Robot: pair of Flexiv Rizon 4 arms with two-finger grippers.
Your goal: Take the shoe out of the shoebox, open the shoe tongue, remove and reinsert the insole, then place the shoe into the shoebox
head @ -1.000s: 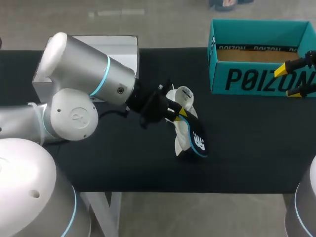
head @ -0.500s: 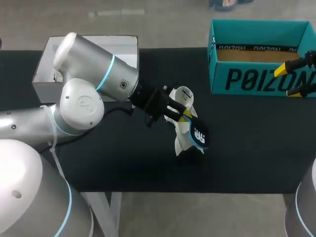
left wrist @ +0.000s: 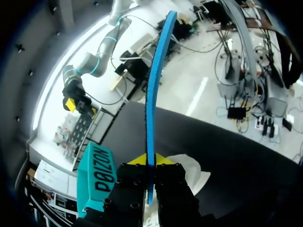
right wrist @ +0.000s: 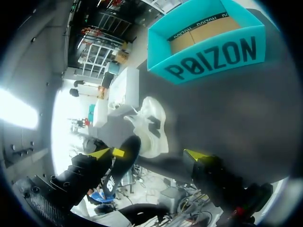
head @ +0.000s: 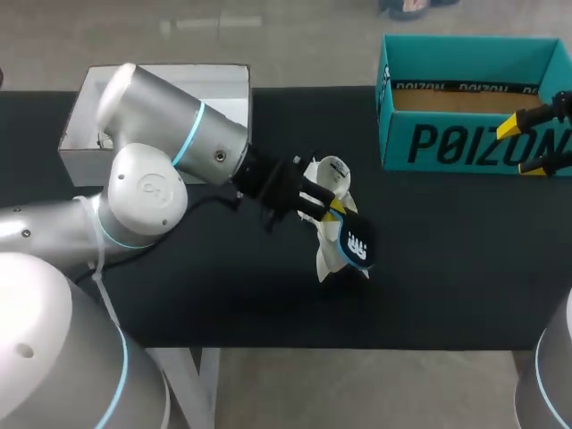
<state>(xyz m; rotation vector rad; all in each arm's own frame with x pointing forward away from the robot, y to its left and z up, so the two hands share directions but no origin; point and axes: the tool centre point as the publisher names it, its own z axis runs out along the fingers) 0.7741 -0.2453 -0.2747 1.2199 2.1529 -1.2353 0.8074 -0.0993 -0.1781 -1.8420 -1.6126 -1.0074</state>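
A white shoe lies on the black table near its middle. My left gripper is at the shoe and shut on a dark insole with a blue rim and a white logo, which sticks out past the shoe toward the front. In the left wrist view the insole stands edge-on between the closed yellow tips, with the shoe below. The teal shoebox stands open at the back right. My right gripper hangs open and holds nothing by the box's front right; ahead of it lie shoe and insole.
A white box sits at the back left, partly hidden behind my left arm. The shoebox shows a brown cardboard floor with nothing in it. Bare black table lies between the shoe and the shoebox.
My left arm's elbow swung back and to the right, uncovering more of the white box. The held insole sank slightly and turned. The right gripper has not moved.
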